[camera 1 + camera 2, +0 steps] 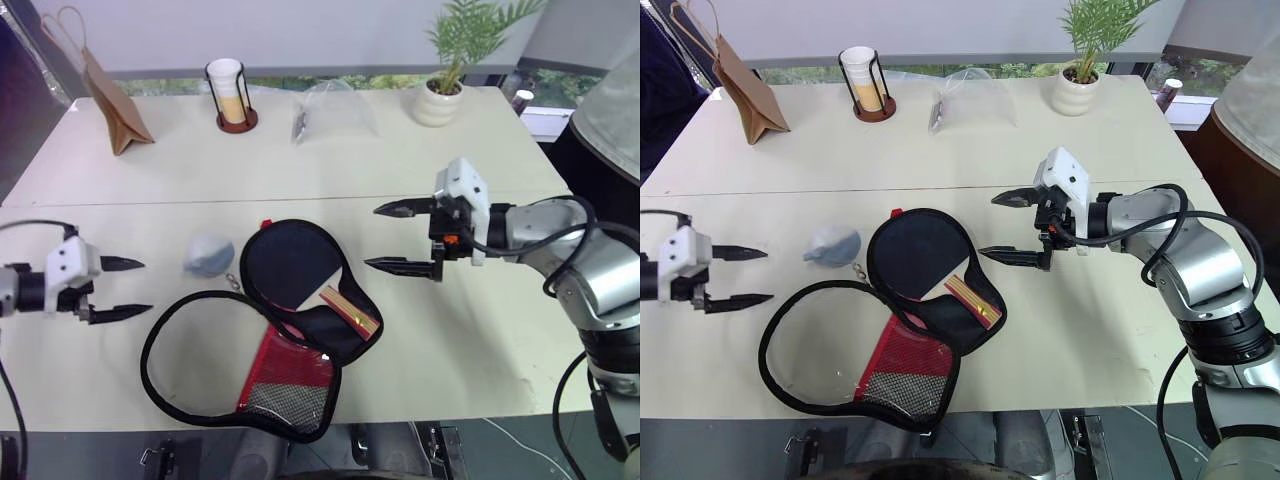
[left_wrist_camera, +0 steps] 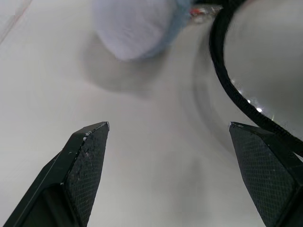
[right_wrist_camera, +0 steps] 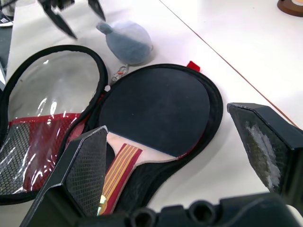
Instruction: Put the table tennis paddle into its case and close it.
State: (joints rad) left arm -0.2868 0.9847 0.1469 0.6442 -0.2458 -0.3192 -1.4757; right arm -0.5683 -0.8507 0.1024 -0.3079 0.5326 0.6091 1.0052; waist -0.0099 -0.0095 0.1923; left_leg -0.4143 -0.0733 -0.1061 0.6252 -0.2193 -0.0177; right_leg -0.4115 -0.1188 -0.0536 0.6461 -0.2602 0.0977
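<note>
Tools: two, both spread wide, both holding nothing. Left tool (image 1: 125, 289) hovers over the bench (image 1: 470, 340) at its left edge, fingers pointing toward the case. Right tool (image 1: 400, 237) hangs above the bench on the right, fingers pointing left toward the paddle.

Count on the bench: one table tennis paddle (image 1: 290, 265), one case (image 1: 215, 375), one grey plush keychain (image 1: 208, 254), one brown paper bag (image 1: 112, 95), one cup in a black wire holder (image 1: 231, 95), one clear plastic bag (image 1: 335, 110), one potted plant (image 1: 445, 70).

Case lies unzipped and folded open. Paddle sits in the half farther from the robot, black face up, blade inside the rim, tan striped handle (image 3: 118, 172) angled out toward the near right. The lid half with red panel and mesh pocket lies flat toward the near edge, clear window to its left.

Paddle sits between the two tools, nearer the right one: its lower finger is just beside the case's right rim, above it, not touching. Left tool is well apart from the paddle, near the open lid's left rim. Plush sits between left tool and paddle, just beside the case.
</note>
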